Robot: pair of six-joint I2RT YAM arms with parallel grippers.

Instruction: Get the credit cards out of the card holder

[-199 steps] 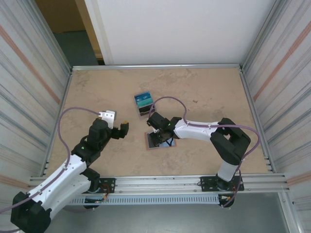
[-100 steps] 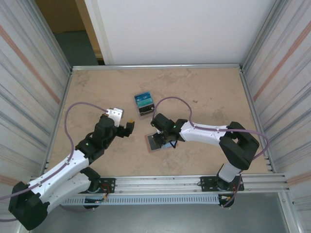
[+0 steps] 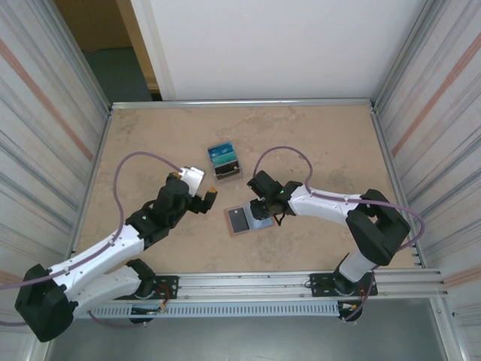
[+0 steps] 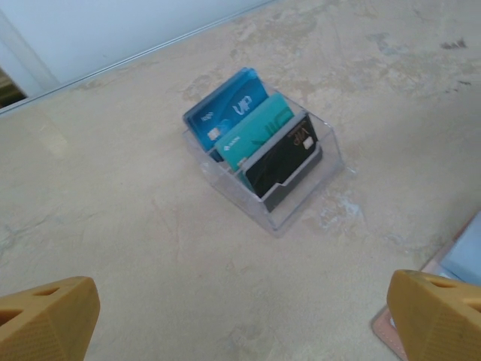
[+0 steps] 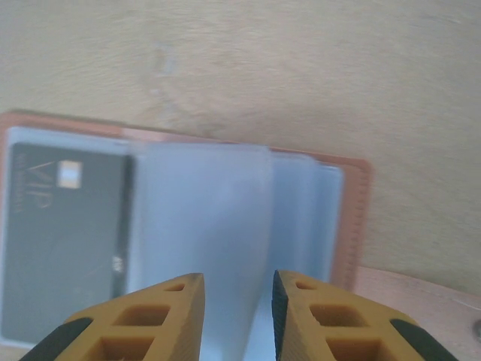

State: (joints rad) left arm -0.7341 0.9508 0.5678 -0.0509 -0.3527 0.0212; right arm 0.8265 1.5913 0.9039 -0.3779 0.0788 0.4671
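The salmon-pink card holder [image 3: 252, 228] lies open on the table in front of the arms. In the right wrist view its pale blue sleeves [image 5: 203, 226] show, with a dark grey credit card [image 5: 64, 233] marked VIP in the left sleeve. My right gripper [image 5: 237, 316] hovers low over the holder's right half. Its jaws stand a little apart, with the edge of a raised sleeve between them, not pinched. From above, the right gripper [image 3: 263, 213] covers the holder's right side. My left gripper [image 3: 207, 199] hangs wide open to the left of the holder, holding nothing.
A clear stand [image 4: 263, 162] with blue, teal and black cards upright in it sits farther back on the table [image 3: 150, 143]. A corner of the card holder [image 4: 460, 259] shows beside my left gripper's right fingertip [image 4: 436, 316]. Metal rails edge the table.
The right gripper has shifted right across the holder and its jaws have parted. The left arm has reached forward and right, toward the holder and the stand.
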